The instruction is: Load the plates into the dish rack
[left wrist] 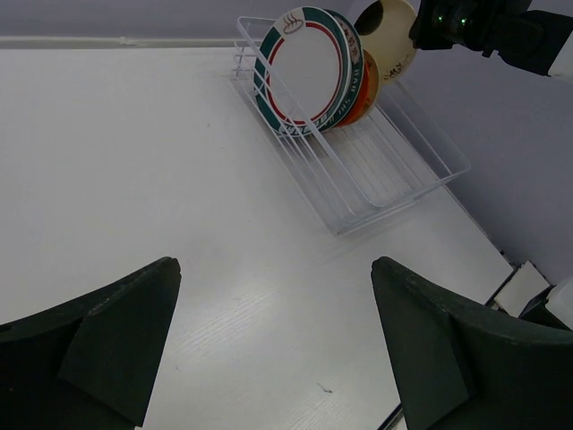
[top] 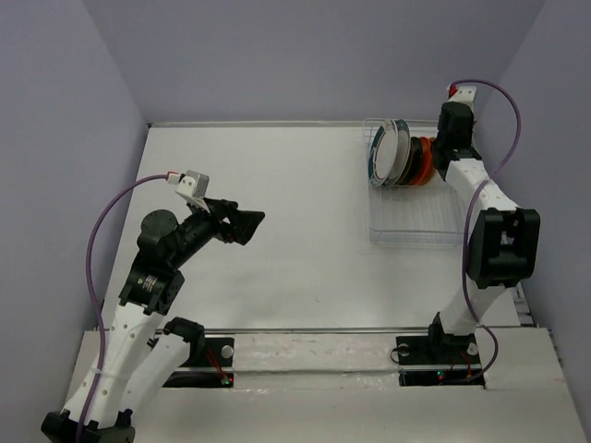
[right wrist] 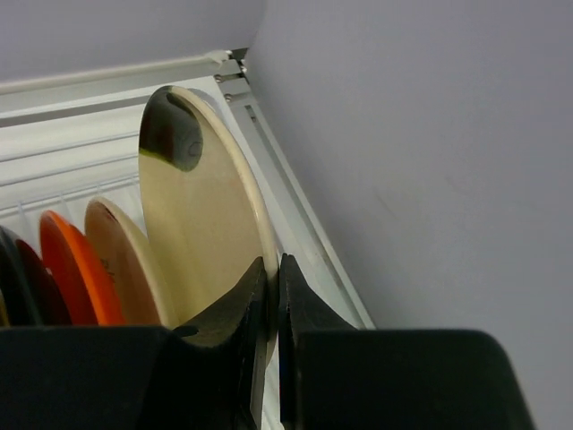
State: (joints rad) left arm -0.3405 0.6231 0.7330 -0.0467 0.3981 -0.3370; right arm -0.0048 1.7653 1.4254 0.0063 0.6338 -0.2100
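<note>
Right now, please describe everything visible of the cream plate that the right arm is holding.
The cream plate is round, glossy, ceramic-looking, with a dark patch near its top rim. It stands nearly upright on edge, last in the row on the wall side of the dish rack, beside a second cream plate. The right gripper has its jaws shut on its rim. Its lower edge is hidden.

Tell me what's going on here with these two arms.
The right arm's fingers are pinched on the rim of a cream plate, holding it upright at the far end of the dish rack, next to the other plates standing in it. The left arm's fingers are spread open over the table, holding nothing.
</note>
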